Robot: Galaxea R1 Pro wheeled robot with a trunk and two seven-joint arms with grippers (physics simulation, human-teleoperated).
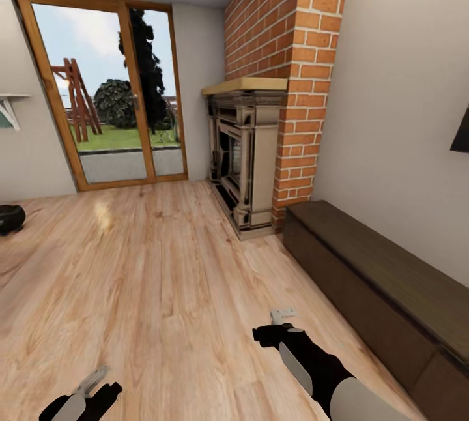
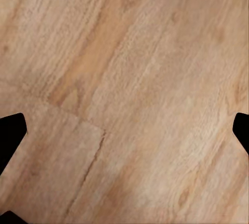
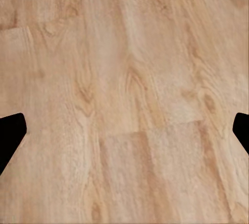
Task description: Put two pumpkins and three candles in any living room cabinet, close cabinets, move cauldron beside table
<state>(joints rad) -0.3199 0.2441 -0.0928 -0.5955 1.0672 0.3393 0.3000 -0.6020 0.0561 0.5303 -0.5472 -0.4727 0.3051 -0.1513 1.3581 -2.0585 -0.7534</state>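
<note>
Facing glass door and fireplace; cauldron (image 1: 10,217), seemingly, far left.

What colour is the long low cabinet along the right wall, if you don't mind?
The cabinet is dark brown wood with flat fronts; it shows best in the head view.

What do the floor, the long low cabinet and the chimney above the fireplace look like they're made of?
Floor: pale wood planks with visible grain and a slight sheen.
Cabinet: dark-brown wood, matte, faint grain, though it could be veneer.
Chimney: red brick with pale mortar joints.
</note>
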